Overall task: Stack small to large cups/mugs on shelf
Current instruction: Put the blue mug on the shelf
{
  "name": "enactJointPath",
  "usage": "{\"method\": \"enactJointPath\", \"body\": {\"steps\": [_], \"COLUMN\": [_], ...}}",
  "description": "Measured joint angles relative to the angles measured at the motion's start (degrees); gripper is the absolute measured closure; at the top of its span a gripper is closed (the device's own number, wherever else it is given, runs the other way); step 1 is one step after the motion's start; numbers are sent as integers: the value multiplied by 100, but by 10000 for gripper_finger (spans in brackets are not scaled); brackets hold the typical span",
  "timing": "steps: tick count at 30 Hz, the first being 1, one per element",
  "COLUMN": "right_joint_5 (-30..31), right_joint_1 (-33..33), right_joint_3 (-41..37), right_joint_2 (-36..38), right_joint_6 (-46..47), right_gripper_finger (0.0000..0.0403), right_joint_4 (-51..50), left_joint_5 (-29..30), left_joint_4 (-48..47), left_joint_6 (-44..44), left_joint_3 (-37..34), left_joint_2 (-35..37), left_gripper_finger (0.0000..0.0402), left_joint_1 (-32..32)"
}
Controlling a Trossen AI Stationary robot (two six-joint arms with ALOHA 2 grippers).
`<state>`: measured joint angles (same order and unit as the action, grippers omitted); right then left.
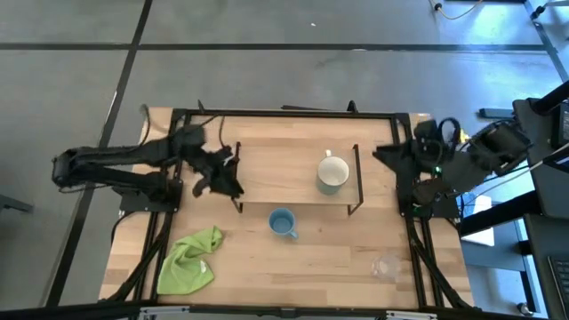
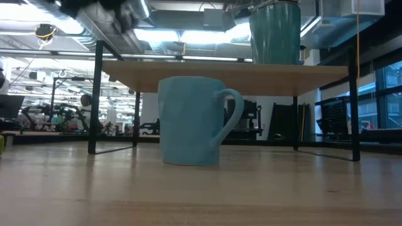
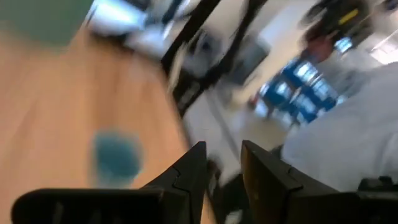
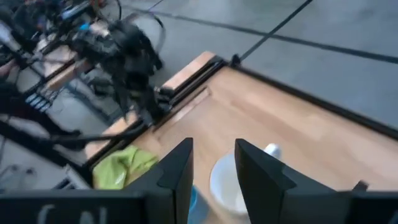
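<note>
Both pincers were empty: the left pincer hung over the left end of the shelf with its fingers parted by a narrow gap, and the right pincer waited over the table's right part, fingers likewise apart around nothing. On the shelf's right part stood the teal-green mug, upright, handle toward the far side. The light-blue mug sat on the table just in front of the shelf, upright, handle to one side, and the clear glass cup stood well apart near the right front corner. Both mugs looked stiff, glazed and probably slick, so a grip across the rim wall seemed safer than the handle; the glass appeared light, fragile and hard to see, calling for a gentle squeeze. A soft green cloth lay crumpled at the left front. Pale smooth wood formed the table; around it lay grey floor, with a lit workshop beyond
</note>
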<state>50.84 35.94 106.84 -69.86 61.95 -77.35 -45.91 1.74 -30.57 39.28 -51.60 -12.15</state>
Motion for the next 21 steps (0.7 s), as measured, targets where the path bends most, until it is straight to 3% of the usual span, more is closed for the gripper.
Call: {"method": "enactJointPath", "body": {"steps": [3, 8, 13, 16, 21], "right_joint_5": [144, 411, 226, 156, 360], "right_joint_1": [503, 1282, 1761, 2024, 2345], "right_joint_3": [-241, -615, -985, -1181, -1229], "right_joint_2": [220, 430, 515, 420, 75], "right_joint_6": [200, 0, -398, -150, 222], "right_gripper_finger": [283, 283, 283, 283, 283], "right_joint_4": [111, 749, 1729, 1831, 2450], "left_joint_5": [997, 2511, 3615, 4045, 4193], "left_joint_4": [832, 547, 402, 505, 196], "left_joint_6": [-613, -1004, -1292, -1302, -1001], "left_joint_3": [65, 349, 403, 403, 939], "left_joint_2": [287, 368, -182, -755, -1757], "left_gripper_finger": [307, 307, 307, 307, 307], "left_joint_1": [858, 2123, 3339, 3919, 4379]}}
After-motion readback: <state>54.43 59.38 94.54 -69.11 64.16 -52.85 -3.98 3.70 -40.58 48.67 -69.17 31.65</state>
